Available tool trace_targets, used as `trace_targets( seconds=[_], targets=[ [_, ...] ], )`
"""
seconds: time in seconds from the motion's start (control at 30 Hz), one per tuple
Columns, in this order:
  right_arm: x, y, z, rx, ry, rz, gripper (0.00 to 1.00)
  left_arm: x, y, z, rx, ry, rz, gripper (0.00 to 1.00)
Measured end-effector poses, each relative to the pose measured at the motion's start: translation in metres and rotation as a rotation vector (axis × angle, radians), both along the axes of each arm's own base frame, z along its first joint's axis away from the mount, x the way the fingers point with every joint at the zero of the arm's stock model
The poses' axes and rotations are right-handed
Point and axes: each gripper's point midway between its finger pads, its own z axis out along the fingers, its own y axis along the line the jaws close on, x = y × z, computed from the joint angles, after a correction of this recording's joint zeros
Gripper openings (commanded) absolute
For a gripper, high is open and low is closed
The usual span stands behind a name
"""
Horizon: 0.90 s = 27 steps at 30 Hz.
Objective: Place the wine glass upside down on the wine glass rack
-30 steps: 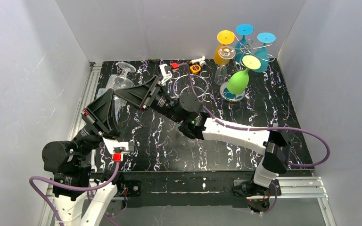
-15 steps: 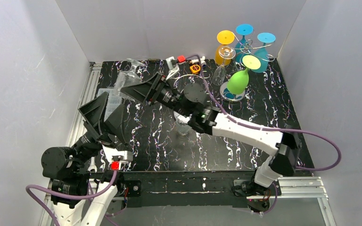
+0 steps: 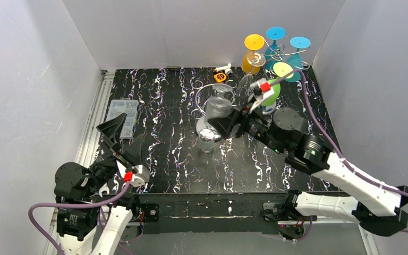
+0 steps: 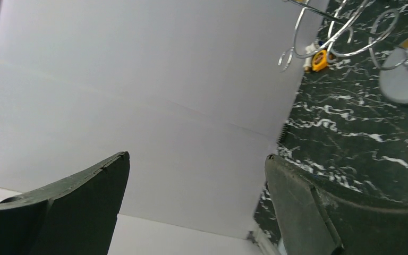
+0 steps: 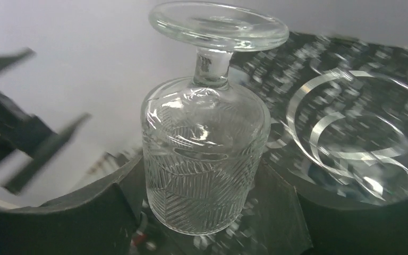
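Note:
A clear ribbed wine glass [image 5: 202,154] sits between the fingers of my right gripper [image 5: 199,178], which is shut on its bowl, with the foot [image 5: 219,24] pointing up in the wrist view. From above, the right gripper [image 3: 218,112] holds the wine glass [image 3: 215,108] over the table's middle, right over the empty wire wine glass rack [image 3: 282,53]. The rack's empty rings [image 5: 350,122] lie right under the glass. My left gripper [image 3: 126,139] is pulled back at the near left, open and empty [image 4: 196,158].
Orange [image 3: 251,61], blue [image 3: 297,64] and green [image 3: 268,91] glasses hang upside down on another rack, plus a clear one [image 3: 248,81]. Another clear glass item [image 3: 207,139] stands on the table under my right gripper. A plastic box [image 3: 122,111] lies at the left, small parts [image 3: 221,74] at the back.
The left gripper opened, let go of the wine glass and drew back to the near left. The right arm swung from the back left to the middle with the glass.

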Motion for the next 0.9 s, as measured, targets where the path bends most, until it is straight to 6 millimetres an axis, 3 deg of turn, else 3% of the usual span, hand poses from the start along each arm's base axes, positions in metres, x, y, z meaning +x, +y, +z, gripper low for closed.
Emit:
trace_targets(
  seconds=[0.13,0.27,0.4,0.63,0.9],
  targets=[
    [0.001,-0.050,-0.062,-0.226,-0.002,-0.113,0.50,0.006,0.003,-0.017,-0.076,0.129,0.025,0.98],
    [0.003,-0.087,-0.121,-0.424,0.018,-0.193,0.46,0.012,0.005,-0.033,-0.124,0.219,0.042,0.98],
    [0.007,-0.115,-0.159,-0.587,0.022,-0.263,0.45,0.016,0.004,-0.046,-0.146,0.275,0.049,0.98],
    [0.018,-0.135,-0.182,-0.718,-0.039,-0.340,0.45,0.020,0.004,-0.060,-0.161,0.328,0.057,0.98],
    [0.030,-0.135,-0.168,-0.689,-0.114,-0.397,0.44,0.024,0.005,-0.069,-0.164,0.352,0.070,0.98]
  ],
)
